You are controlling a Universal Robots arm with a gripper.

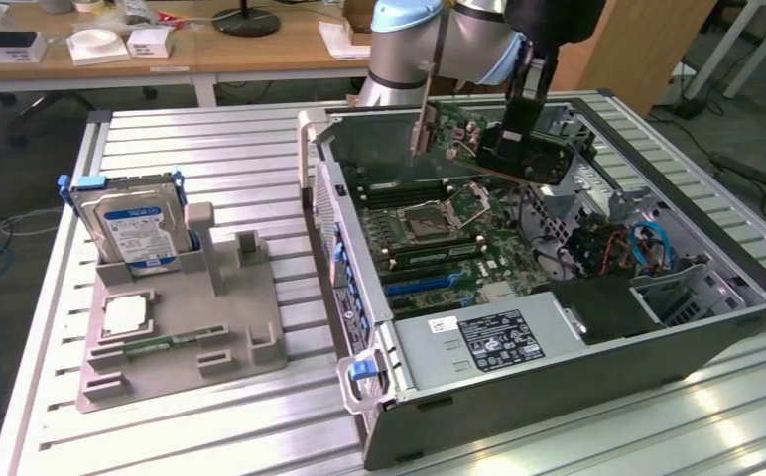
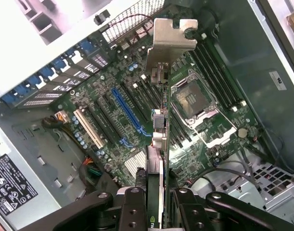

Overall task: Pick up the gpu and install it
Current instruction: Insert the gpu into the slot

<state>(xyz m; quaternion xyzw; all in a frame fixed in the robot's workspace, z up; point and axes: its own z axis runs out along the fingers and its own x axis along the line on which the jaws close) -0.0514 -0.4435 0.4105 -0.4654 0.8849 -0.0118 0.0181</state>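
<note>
Exterior view: ribbed aluminium table (image 1: 197, 149); wooden desks with small boxes behind, cables on the floor at the exterior view's left. An open computer case (image 1: 701, 327) lies on the table. Beside it, a grey holder (image 1: 224, 337) carries an upright hard drive (image 1: 132, 228) with a blue label and a flat memory stick (image 1: 165, 344). The print on the drive and on the power supply sticker (image 1: 489, 337) is too small to read. The arm (image 1: 423, 40) reaches in from the far side. The gripper (image 1: 509, 149) is clamped on the gpu (image 1: 456, 129), which hangs above the case's far end. Wrist view: the gpu (image 2: 159, 144) is seen edge-on, its silver bracket (image 2: 171, 41) farthest from the camera. Black fingers (image 2: 132, 207) press either side of the card. It is over the motherboard (image 2: 113, 139), between the blue slot (image 2: 130, 113) and the processor socket (image 2: 192, 96).
</note>
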